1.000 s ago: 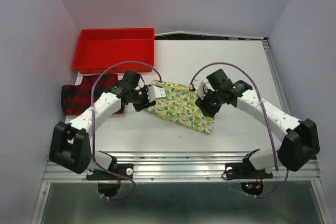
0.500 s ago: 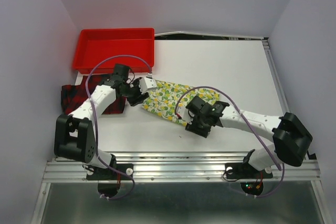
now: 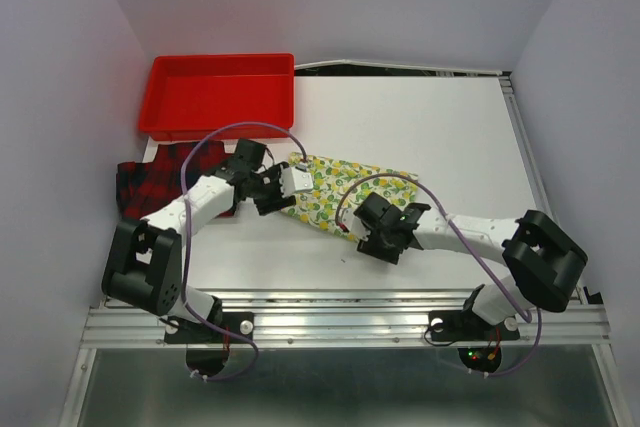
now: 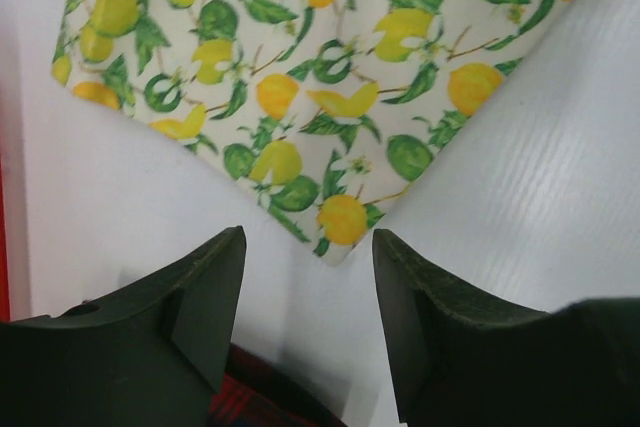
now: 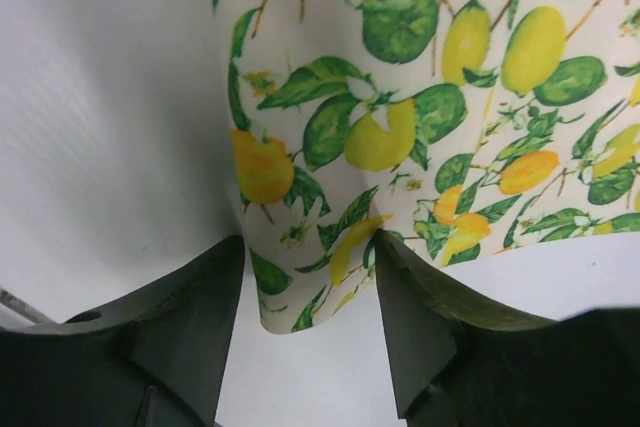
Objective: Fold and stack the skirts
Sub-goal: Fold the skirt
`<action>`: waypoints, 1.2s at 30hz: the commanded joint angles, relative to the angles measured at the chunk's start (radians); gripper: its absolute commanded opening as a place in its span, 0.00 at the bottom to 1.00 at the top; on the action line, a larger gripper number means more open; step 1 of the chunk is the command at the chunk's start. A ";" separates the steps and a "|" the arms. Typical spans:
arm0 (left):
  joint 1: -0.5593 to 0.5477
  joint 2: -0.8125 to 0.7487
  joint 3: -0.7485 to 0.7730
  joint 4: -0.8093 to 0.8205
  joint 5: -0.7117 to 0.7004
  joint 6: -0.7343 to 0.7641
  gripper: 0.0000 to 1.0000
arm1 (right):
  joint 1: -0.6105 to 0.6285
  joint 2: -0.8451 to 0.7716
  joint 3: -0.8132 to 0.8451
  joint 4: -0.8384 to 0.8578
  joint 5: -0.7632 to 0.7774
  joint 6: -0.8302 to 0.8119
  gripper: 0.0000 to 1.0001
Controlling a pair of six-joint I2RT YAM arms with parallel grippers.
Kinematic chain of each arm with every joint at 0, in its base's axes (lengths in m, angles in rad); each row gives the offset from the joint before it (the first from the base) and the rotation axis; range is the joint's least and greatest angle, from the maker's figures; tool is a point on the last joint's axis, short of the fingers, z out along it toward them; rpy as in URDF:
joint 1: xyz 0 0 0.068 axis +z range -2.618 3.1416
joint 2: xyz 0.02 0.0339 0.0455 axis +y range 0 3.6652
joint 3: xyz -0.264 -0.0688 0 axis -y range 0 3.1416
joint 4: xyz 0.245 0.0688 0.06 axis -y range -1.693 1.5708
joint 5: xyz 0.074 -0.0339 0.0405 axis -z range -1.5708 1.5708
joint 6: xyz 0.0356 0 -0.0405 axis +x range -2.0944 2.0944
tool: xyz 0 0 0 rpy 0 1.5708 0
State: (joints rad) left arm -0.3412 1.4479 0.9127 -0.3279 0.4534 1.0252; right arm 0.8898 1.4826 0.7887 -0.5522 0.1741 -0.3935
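The lemon skirt (image 3: 345,187) lies flat in the middle of the table. My left gripper (image 3: 277,191) is open at its left corner. In the left wrist view the corner (image 4: 342,232) lies just ahead of the open gripper (image 4: 310,242), untouched. My right gripper (image 3: 365,228) is open at the skirt's near corner. In the right wrist view that corner (image 5: 300,292) lies between the spread fingers of the gripper (image 5: 310,247), not clamped. The red-and-black plaid skirt (image 3: 150,182) lies at the left, partly under my left arm; its edge (image 4: 250,402) shows below the left fingers.
A red plastic tray (image 3: 220,92) stands at the back left, just beyond the plaid skirt. Grey walls close in both sides. The table's metal rail runs along the near edge by the arm bases.
My right gripper has come down at the skirt's near corner. The lemon skirt has changed shape and lies shorter. My left gripper pulled left, then came back to the left corner.
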 commanded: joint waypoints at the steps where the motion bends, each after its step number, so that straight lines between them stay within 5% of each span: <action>1: -0.090 -0.049 -0.078 0.095 -0.077 0.076 0.65 | 0.000 0.080 -0.028 0.144 0.093 0.002 0.53; 3: -0.093 -0.034 -0.078 0.121 -0.076 0.058 0.65 | 0.000 0.102 -0.031 0.181 0.111 0.002 0.45; 5: -0.091 -0.023 -0.069 0.127 -0.070 0.029 0.63 | 0.000 0.142 -0.029 0.187 0.142 -0.002 0.25; 7: -0.091 -0.015 -0.067 0.116 -0.053 0.033 0.61 | 0.000 0.125 -0.031 0.187 0.148 -0.005 0.20; 12: -0.091 0.020 -0.055 0.101 -0.056 0.047 0.44 | 0.000 0.003 -0.014 0.127 0.125 -0.010 0.23; 13: -0.091 0.028 -0.051 0.096 -0.055 0.049 0.41 | 0.000 -0.014 -0.008 0.121 0.127 -0.011 0.30; 15: -0.091 0.048 -0.038 0.076 -0.050 0.050 0.43 | 0.000 -0.056 0.016 0.078 0.113 -0.021 0.64; 17: -0.091 0.054 -0.014 0.081 -0.051 0.018 0.53 | 0.000 -0.080 0.024 0.066 0.104 -0.018 0.81; 26: -0.078 0.048 0.121 0.067 0.051 -0.230 0.56 | -0.330 -0.111 0.239 -0.055 -0.212 -0.051 0.75; 36: -0.148 0.035 0.152 0.079 0.008 -0.307 0.59 | -0.673 0.221 0.487 -0.095 -0.423 -0.204 0.64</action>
State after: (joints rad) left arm -0.4698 1.5272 1.0126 -0.2523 0.4595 0.7647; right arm 0.2634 1.6264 1.1858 -0.6014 -0.1226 -0.5014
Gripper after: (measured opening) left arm 0.593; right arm 0.652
